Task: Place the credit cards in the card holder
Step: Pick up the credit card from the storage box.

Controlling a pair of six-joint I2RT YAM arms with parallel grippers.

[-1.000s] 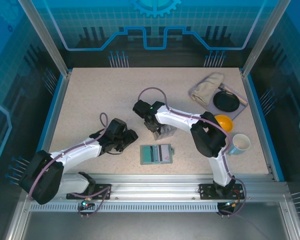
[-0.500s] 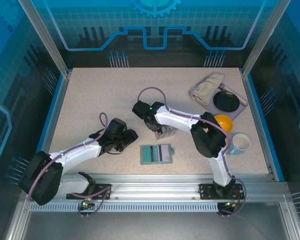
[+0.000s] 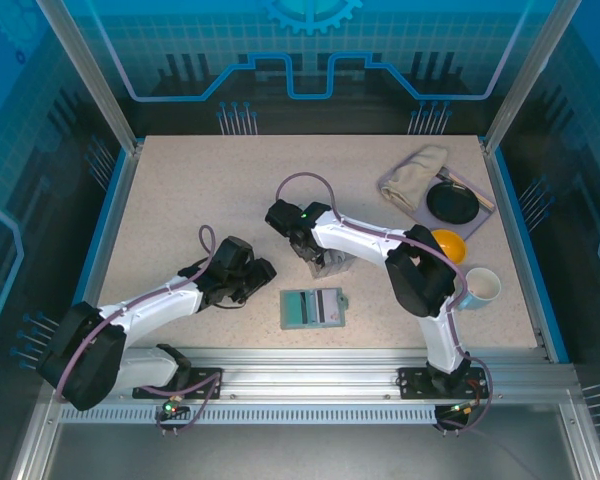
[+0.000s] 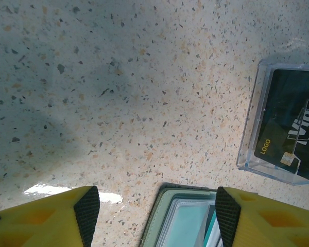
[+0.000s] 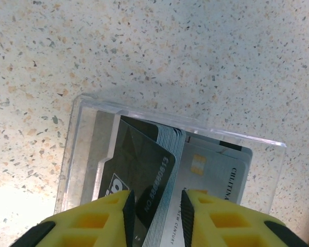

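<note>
— Where were the credit cards [image 5: 149, 170]?
— Packed on edge in one clear box [image 5: 85, 139] on the table [image 3: 200, 190]. A dark one stood in front and a pale one behind, and the stack was too tight to count.
— And the card holder [image 3: 313, 307]?
— One, lying open and flat, nearer the arm bases than the box and apart from it.
— The hands?
— Two. The right hand [image 5: 156, 203] stood over the box, its fingers narrowly apart on either side of the dark card's top edge. I could not tell whether they pinched it. The left hand [image 4: 157, 208] hung wide open near the holder's left end and held nothing.
— Any change from a second before?
— The right fingers had drawn closer together. The left arm and the holder lay as before.
</note>
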